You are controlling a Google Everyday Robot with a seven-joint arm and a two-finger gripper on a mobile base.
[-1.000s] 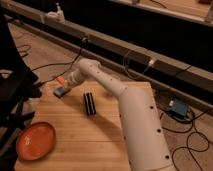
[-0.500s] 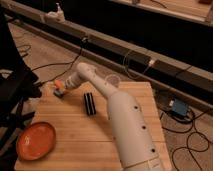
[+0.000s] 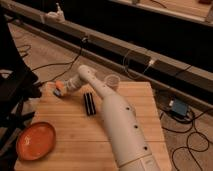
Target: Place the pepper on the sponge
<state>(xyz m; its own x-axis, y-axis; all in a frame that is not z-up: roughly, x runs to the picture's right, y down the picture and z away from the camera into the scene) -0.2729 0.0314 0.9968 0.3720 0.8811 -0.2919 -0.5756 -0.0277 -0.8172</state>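
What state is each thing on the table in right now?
tool: at the far-left corner of the table, over the sponge.
pepper: at the tool, just above the sponge; released or not, cannot tell.
sponge: flat on the table, partly hidden.
black ribbed block: lying flat, mid-table.
cup: upright at the far edge.
orange plate: flat at the near-left corner.

Bystanders on our worktop [image 3: 67, 125]
We see an orange plate [image 3: 36, 141] near-left, a black ribbed block [image 3: 89, 103] midway, a clear cup [image 3: 113, 81] (upright) farther back.
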